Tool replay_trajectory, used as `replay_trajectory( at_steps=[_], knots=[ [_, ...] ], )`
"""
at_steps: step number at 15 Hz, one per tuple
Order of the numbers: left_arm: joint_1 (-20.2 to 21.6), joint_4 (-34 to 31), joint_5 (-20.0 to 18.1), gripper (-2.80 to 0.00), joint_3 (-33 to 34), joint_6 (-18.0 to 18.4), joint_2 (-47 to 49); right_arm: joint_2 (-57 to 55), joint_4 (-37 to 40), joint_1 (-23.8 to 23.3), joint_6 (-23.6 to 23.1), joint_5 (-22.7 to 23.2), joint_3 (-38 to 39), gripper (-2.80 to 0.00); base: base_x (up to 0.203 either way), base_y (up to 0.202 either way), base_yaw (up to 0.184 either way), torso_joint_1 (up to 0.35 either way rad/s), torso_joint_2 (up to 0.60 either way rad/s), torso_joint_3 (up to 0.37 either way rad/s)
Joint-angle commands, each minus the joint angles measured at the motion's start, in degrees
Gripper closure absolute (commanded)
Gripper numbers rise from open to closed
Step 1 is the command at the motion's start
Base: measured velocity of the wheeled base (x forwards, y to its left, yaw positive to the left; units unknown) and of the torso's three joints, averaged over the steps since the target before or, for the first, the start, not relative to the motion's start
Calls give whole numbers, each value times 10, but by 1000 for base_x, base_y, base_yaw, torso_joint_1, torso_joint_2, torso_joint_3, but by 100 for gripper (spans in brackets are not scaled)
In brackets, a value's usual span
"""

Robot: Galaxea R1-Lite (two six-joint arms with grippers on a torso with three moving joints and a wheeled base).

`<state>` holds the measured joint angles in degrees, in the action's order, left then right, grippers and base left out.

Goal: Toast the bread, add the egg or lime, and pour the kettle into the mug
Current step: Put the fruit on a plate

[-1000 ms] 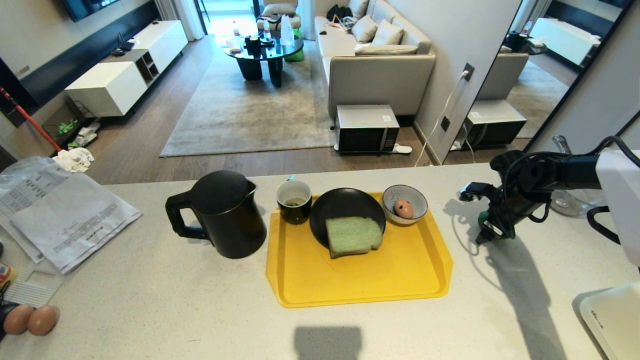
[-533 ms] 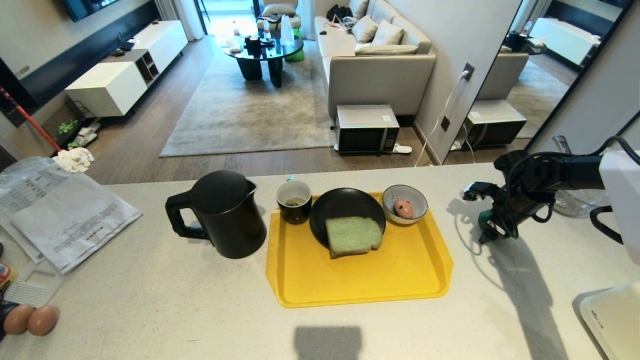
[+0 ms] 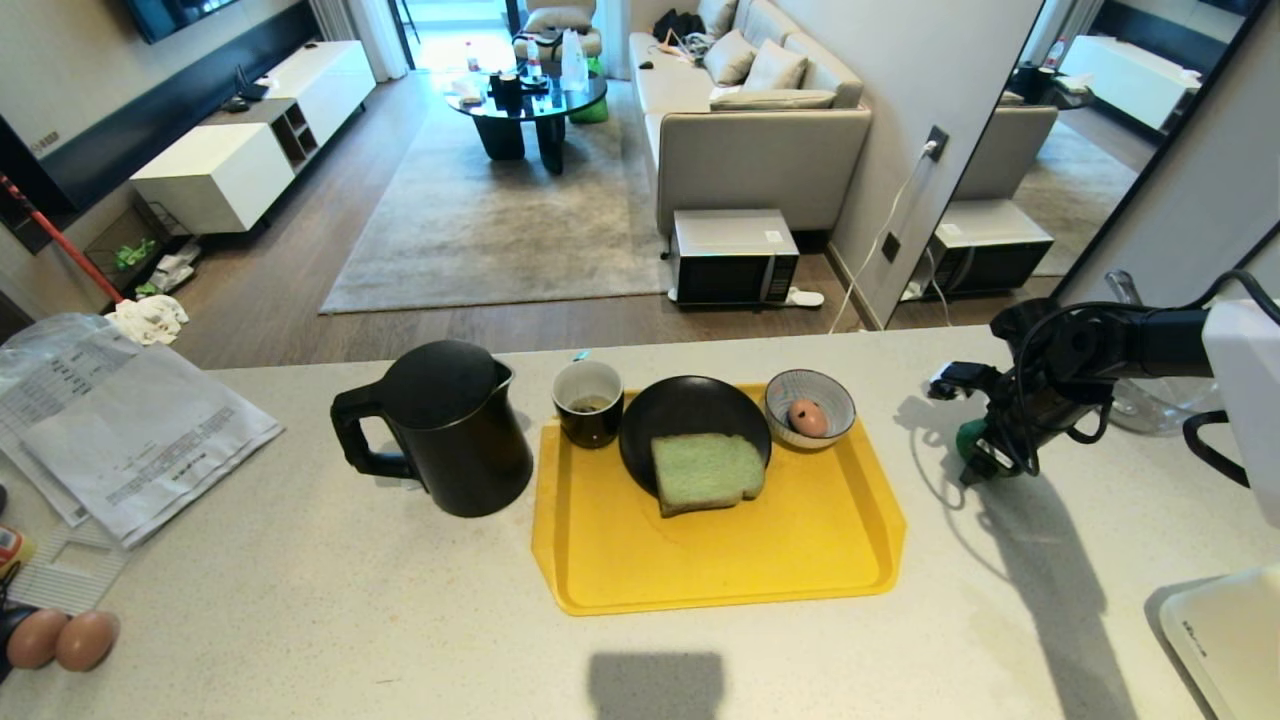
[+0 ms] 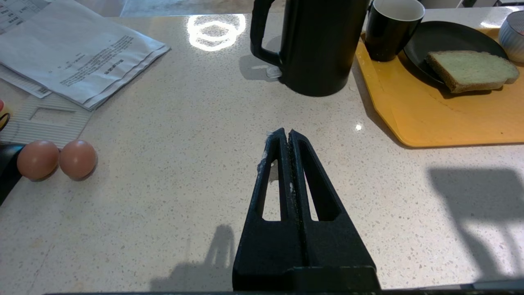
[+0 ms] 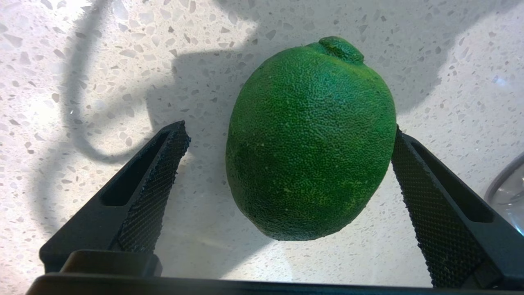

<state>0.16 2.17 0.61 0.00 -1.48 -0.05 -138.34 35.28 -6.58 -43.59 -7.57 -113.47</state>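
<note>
Since the earlier frame the right gripper (image 3: 985, 462) is seen shifted slightly toward three o'clock. Its jaws are spread wide around the lime (image 5: 309, 141), which lies on the counter (image 3: 300, 580) at three o'clock of the yellow tray (image 3: 720, 560). The lime is judged firm, light and slippery-skinned; it is best taken across its middle. The left gripper (image 4: 285, 135) is kept closed.
</note>
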Motion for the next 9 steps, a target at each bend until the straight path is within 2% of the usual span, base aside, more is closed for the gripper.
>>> replay_trajectory(
  at_steps=[1, 3, 4, 9],
  knots=[
    [0, 0, 0, 0, 8, 0, -1, 2, 1, 0, -3, 0, 0, -280, 0, 0, 0, 0, 0, 0],
    [0, 0, 0, 0, 8, 0, -1, 2, 0, 1, -2, 0, 0, -280, 0, 0, 0, 0, 0, 0],
    [0, 0, 0, 0, 8, 0, -1, 2, 0, 1, -3, 0, 0, 0, 0, 0, 0, 0, 0, 0],
    [0, 0, 0, 0, 8, 0, -1, 4, 2, 1, -3, 1, 0, 0, 0, 0, 0, 0, 0, 0]
  ],
)
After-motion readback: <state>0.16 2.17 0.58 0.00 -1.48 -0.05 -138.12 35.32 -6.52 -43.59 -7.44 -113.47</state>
